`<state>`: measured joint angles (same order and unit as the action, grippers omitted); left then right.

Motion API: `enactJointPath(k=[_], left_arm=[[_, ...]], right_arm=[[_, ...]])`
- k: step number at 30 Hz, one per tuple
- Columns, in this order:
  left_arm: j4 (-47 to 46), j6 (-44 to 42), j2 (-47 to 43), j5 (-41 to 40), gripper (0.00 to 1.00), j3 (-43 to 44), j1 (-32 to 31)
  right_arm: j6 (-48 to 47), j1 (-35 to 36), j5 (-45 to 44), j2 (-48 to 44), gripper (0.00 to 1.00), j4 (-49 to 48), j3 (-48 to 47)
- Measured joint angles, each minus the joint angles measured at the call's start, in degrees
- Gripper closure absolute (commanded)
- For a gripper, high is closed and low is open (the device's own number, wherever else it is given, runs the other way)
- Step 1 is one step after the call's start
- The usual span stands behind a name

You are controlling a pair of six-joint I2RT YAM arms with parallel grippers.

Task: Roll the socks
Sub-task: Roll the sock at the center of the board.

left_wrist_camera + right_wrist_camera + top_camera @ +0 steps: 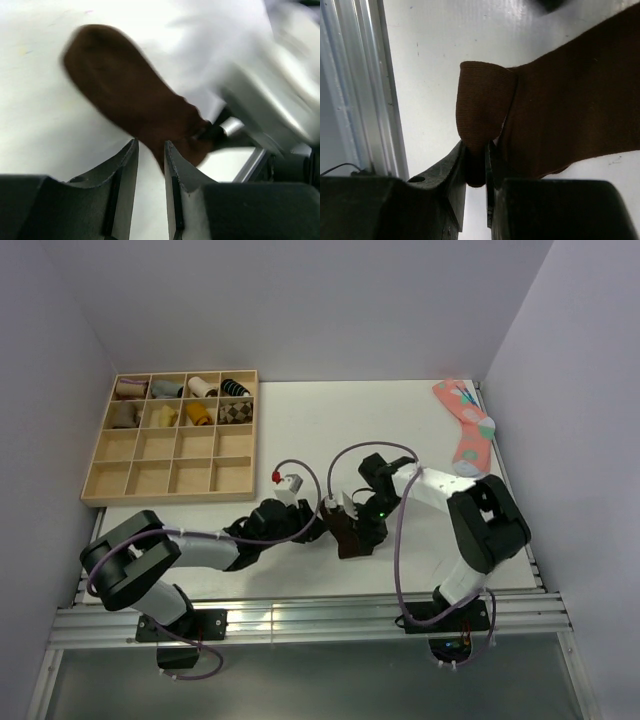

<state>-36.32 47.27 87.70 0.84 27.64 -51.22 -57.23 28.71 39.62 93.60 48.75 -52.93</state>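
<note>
The dark brown sock [350, 537] lies on the white table near the front edge, between my two grippers. In the right wrist view its end [482, 105] is folded over the rest of the sock [560, 100]. My right gripper [476, 145] is shut on that fold; in the top view it [364, 524] sits over the sock. My left gripper [150, 142] stands narrowly open and empty, with white table showing between its jaws, just short of the sock [135, 95]. In the top view it [318, 522] is at the sock's left side. The striped cuff is hidden.
A wooden compartment tray [95, 498] with several small sock bundles [185, 400] in its back rows stands at the far left. A pink dotted sock [465, 425] lies at the far right. The right arm's silver body [265, 100] is close ahead of the left gripper. The metal front rail [350, 100] runs just beside the sock.
</note>
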Motion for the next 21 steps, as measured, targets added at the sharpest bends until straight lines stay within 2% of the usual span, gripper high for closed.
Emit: enactJointPath(k=[5, 12, 21], left_arm=[[-6.9, -8.0, -1.3, -5.4, 0.65, -1.8, -6.3], [-13.5, -17.3, -0.8, -6.1, 0.64, -2.8, -9.1], [-16.9, -24.4, 8.4, -3.8, 0.64, -2.3, -12.3]], right_arm=[[0.9, -1.0, 0.6, 7.0, 0.86, 6.4, -6.5], [4.7, -1.2, 1.0, 13.9, 0.86, 11.4, -11.4], [9.4, -2.7, 2.5, 19.2, 0.86, 15.2, -15.0]])
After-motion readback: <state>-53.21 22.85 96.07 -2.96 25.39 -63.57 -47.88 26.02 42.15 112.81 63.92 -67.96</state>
